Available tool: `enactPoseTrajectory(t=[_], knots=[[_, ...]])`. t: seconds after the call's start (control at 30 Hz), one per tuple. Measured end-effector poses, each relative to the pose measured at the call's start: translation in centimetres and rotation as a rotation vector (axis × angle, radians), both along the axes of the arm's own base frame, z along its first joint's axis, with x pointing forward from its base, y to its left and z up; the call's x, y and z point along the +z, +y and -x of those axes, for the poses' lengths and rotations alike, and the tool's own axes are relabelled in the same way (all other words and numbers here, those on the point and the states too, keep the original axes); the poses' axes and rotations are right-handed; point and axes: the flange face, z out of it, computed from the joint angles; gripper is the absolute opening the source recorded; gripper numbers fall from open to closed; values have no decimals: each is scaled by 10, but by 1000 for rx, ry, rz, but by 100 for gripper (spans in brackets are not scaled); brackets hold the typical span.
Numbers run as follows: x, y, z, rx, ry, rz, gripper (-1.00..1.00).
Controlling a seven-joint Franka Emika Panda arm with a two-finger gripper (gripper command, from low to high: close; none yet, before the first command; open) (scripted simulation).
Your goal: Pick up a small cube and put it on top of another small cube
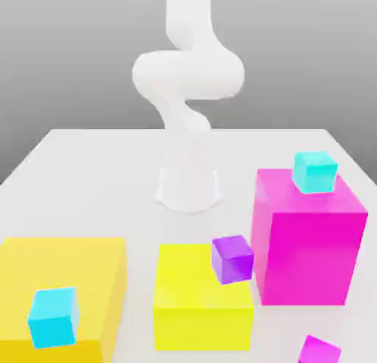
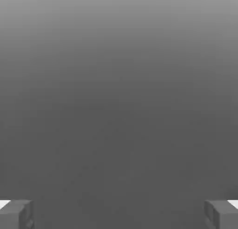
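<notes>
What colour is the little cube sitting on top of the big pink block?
Cyan: the little cube on the big magenta block, clearest in the exterior view.

exterior view facing arm (image 1: 188,96), elevated

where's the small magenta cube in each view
exterior view: the small magenta cube sits at the bottom edge toward the exterior view's right, on the table, nearer the camera than the big magenta block.
hand view: the open gripper faces plain grey.
shared landmark: the white arm, which carries that gripper.
</notes>
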Motion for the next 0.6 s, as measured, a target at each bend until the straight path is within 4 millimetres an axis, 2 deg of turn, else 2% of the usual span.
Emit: enactPoseTrajectory(t=[0.13,0.3,0.47,0.6], knots=[[-52,16,-50,145,104,-11,0],[-125,47,-99,306,222,-3,0],[-204,83,-132,451,331,30,0],[-270,117,-146,567,410,78,0]])
